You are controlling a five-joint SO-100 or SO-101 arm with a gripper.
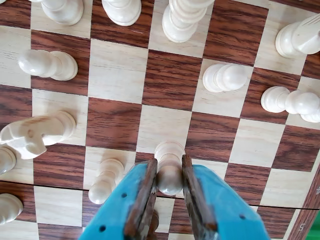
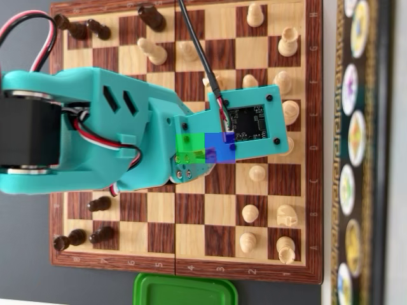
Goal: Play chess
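In the wrist view my blue gripper (image 1: 169, 169) is shut on a white pawn (image 1: 169, 172). Its brown pads press both sides of the pawn's round head. The pawn's base points away, over a light square of the wooden chessboard (image 1: 170, 80); I cannot tell whether it rests on the board. Another white pawn (image 1: 106, 180) stands just left of the jaws, and a white knight (image 1: 35, 134) stands further left. In the overhead view the turquoise arm (image 2: 95, 133) reaches over the middle of the board (image 2: 191, 222), and its camera mount (image 2: 248, 124) hides the jaws and the pawn.
White pawns (image 1: 225, 77) (image 1: 290, 100) (image 1: 47, 64) and taller white pieces (image 1: 182, 20) stand ahead of the jaws. In the overhead view dark pieces (image 2: 98, 203) line the board's left side and white pieces (image 2: 285, 216) the right. A green lid (image 2: 184, 291) lies below the board.
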